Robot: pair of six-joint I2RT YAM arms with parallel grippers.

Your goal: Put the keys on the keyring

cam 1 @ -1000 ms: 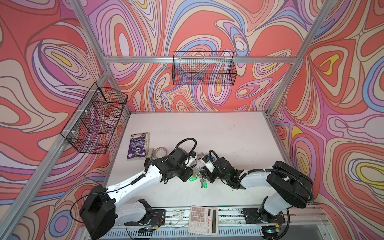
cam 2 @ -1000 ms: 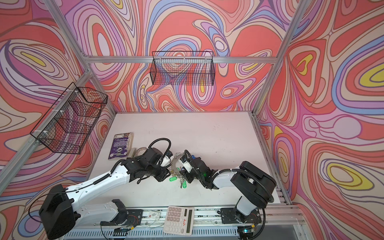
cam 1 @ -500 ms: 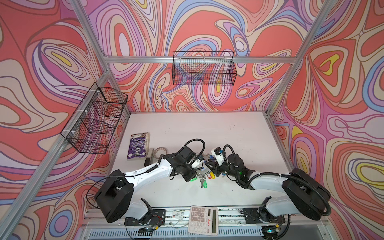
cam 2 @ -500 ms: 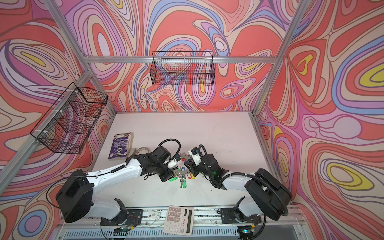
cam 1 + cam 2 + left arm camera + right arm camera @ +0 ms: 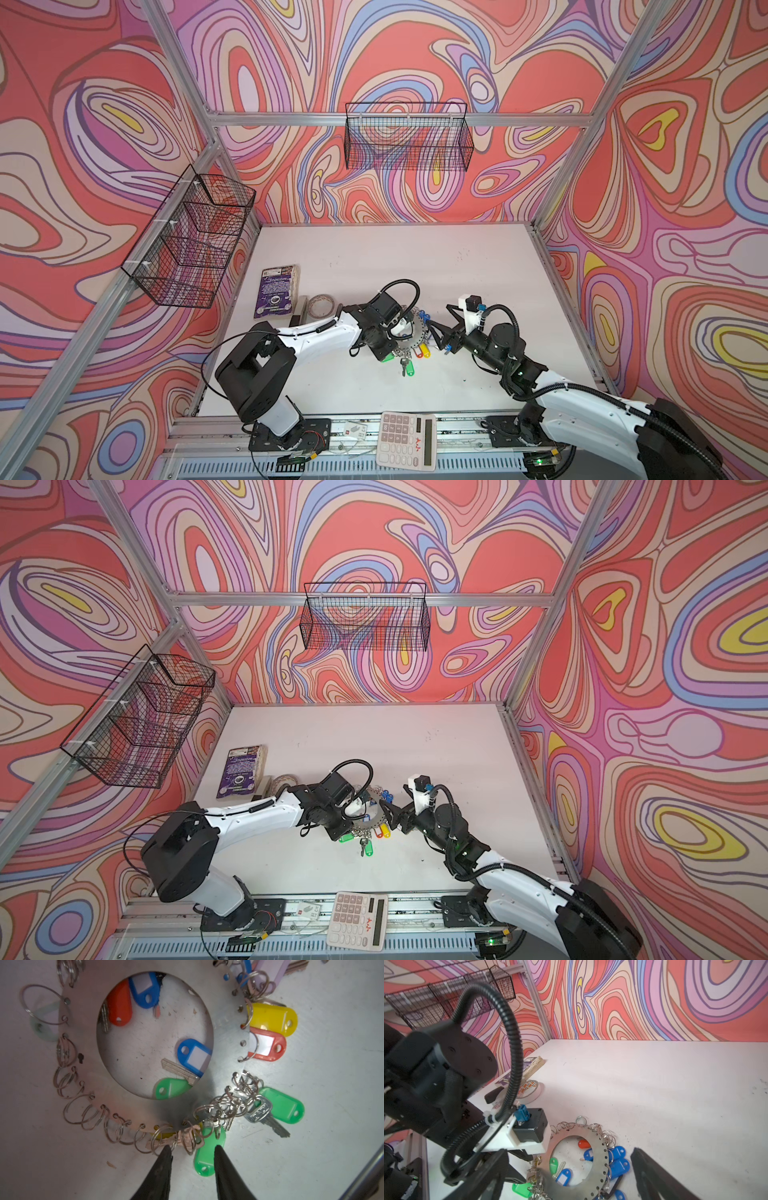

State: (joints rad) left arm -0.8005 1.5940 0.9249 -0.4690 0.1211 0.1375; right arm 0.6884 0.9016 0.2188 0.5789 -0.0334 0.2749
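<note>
The keyring (image 5: 412,337) (image 5: 371,818) lies flat on the white table (image 5: 374,257), its rim hung with split rings. Keys with blue (image 5: 195,1055), red (image 5: 268,1046), yellow (image 5: 272,1019) and green (image 5: 282,1105) tags lie around it and inside its hole. My left gripper (image 5: 191,1147) (image 5: 392,353) is open at the near rim of the keyring (image 5: 226,1028). One fingertip (image 5: 166,1149) touches a split ring, and a green tag (image 5: 207,1155) lies between the fingers. My right gripper (image 5: 571,1150) (image 5: 438,332) stands wide open, holding nothing, with the keyring (image 5: 548,1185) lying below and ahead of its fingers.
A purple book (image 5: 276,291), a translucent tape roll (image 5: 322,305) and a small black object (image 5: 297,320) lie behind the left arm. A calculator (image 5: 407,434) rests on the front rail. Wire baskets hang on the back wall (image 5: 409,141) and the left wall (image 5: 191,241).
My right gripper has opened wide and its arm has drawn back to the right. The left arm has reached further right along the keyring, its jaws slightly narrower.
</note>
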